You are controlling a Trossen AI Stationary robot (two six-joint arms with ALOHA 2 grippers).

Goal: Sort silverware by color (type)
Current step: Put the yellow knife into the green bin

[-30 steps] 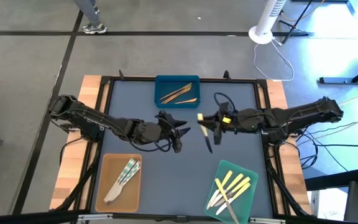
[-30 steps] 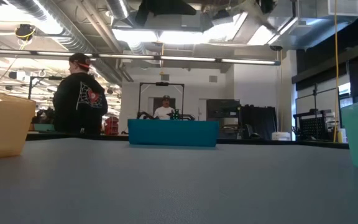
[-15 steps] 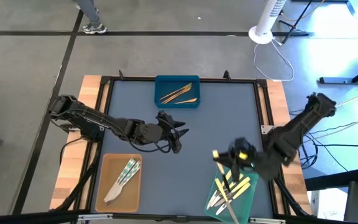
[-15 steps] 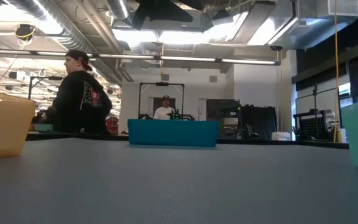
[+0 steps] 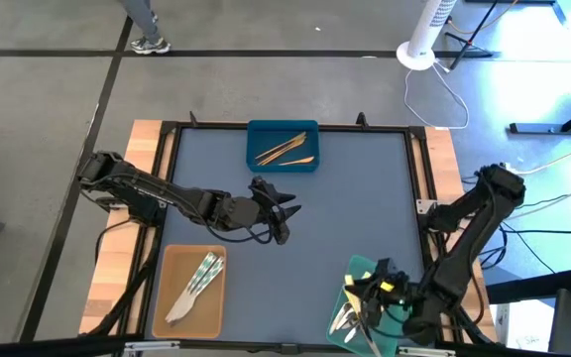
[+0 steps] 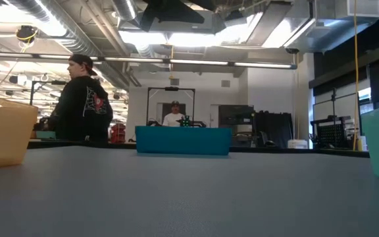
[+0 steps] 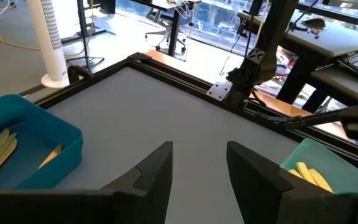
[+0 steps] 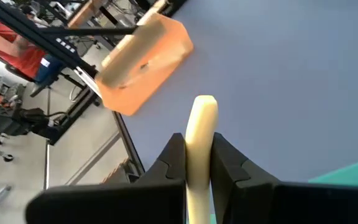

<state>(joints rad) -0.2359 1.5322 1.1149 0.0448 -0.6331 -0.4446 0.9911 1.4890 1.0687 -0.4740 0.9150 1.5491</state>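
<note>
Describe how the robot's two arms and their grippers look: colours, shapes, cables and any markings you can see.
Both arms are dark, slim and jointed in segments. The left arm trails black cable loops near its wrist. The left gripper has two flat, dark, angular fingers. The right arm carries a yellow patch near its wrist, and the right gripper has matching dark fingers. No lettering shows.

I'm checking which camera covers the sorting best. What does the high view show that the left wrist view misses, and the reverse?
Only the high view shows the tan tray with silvery utensils, and the right gripper over the green tray, shut on a pale yellow utensil. Only the left wrist view shows close up how far apart the left gripper's jaws stand: open, holding nothing. Both show the blue tray with wood-brown utensils, the green tray and the grey table.
</note>
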